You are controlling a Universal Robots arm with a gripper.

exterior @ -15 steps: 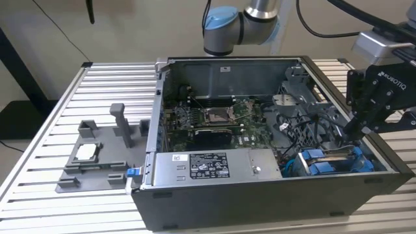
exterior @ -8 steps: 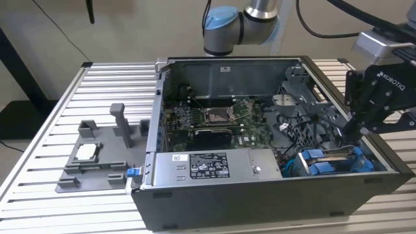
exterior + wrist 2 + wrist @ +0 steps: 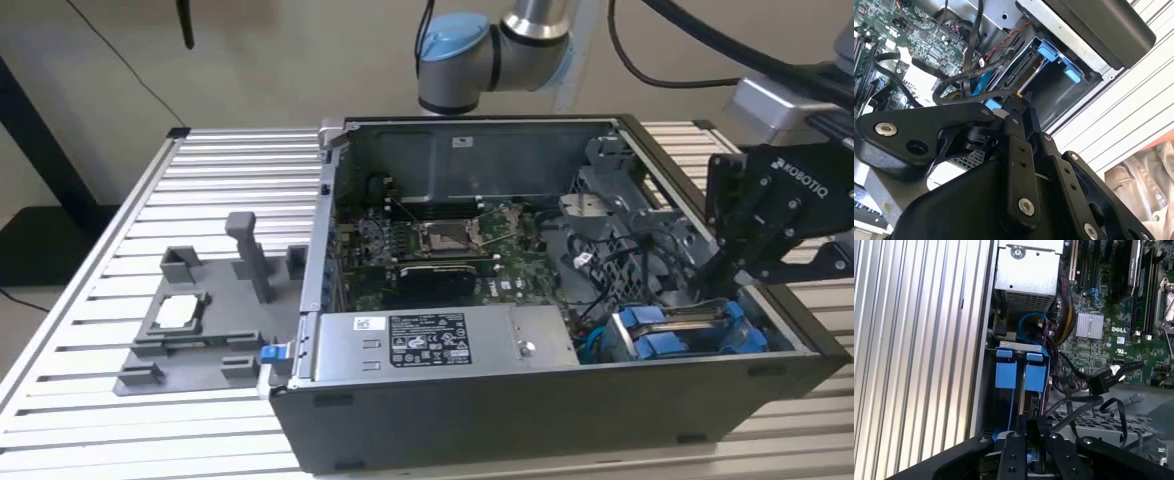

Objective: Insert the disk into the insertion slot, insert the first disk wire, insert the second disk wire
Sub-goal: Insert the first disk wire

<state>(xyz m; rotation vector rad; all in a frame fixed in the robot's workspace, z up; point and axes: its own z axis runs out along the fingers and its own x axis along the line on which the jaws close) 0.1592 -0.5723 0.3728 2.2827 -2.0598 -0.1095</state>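
**Open black computer case (image 3: pixel 534 420) with the black robot gripper (image 3: pixel 703 285) reaching into its drive corner.**
The grey sheet-metal drive bay (image 3: pixel 1021 344) holds the silver-grey hard drive (image 3: pixel 1035 377) in its bright blue carrier. The fingers (image 3: pixel 1021 130) are drawn nearly together at the drive's end; whether they grip anything cannot be told.

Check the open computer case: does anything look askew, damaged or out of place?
Nothing stands out. The silver-grey disk in its blue plastic carrier sits straight in the grey sheet-metal insertion slot, the black gripper hangs over it, and loose black cables lie beside it.
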